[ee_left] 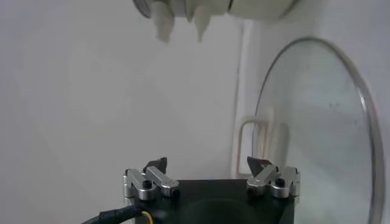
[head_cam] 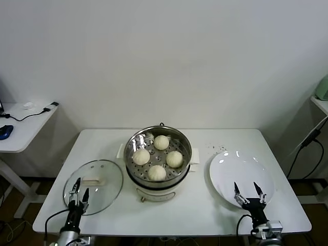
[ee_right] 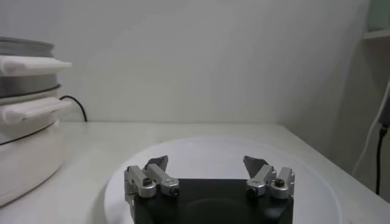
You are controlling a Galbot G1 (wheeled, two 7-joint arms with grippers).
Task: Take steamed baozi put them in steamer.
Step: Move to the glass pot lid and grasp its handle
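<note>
Four small round cream-white steamed baozi lay inside the shiny stainless-steel steamer mid-bench, judged soft, light, best cradled by the sides; left gripper and right gripper spread, empty, at the near edge.

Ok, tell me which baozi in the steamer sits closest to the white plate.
The baozi on the steamer's right side, toward the plate; the other three sit farther left.
</note>
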